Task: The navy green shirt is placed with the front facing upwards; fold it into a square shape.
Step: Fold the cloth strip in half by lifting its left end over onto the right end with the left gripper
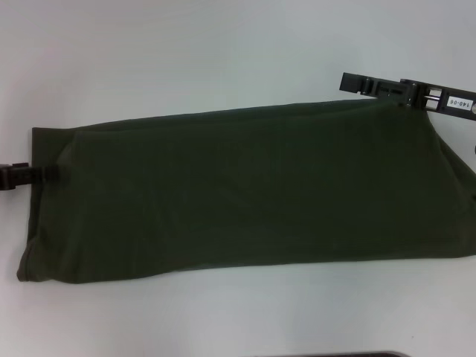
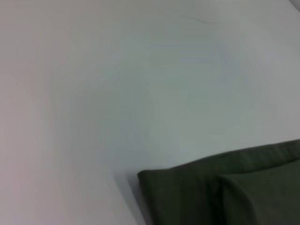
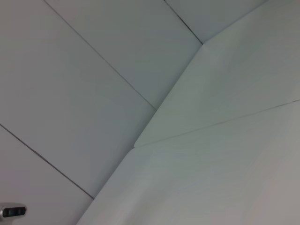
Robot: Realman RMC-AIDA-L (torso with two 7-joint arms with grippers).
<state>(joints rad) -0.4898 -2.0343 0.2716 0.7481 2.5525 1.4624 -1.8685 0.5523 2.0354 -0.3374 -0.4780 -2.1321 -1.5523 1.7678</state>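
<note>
In the middle, the shirt (image 1: 238,197) lies as a long folded band across the white surface (image 1: 186,52). We cannot tell finger states: left gripper (image 1: 30,177) and right gripper (image 1: 407,92) meet opposite ends. Uneven pulling could skew the fold.

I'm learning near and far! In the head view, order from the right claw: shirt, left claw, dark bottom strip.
1. The shirt, far right corner at the right claw.
2. The dark strip, bottom edge.
3. The left claw, at the shirt's left end.
</note>
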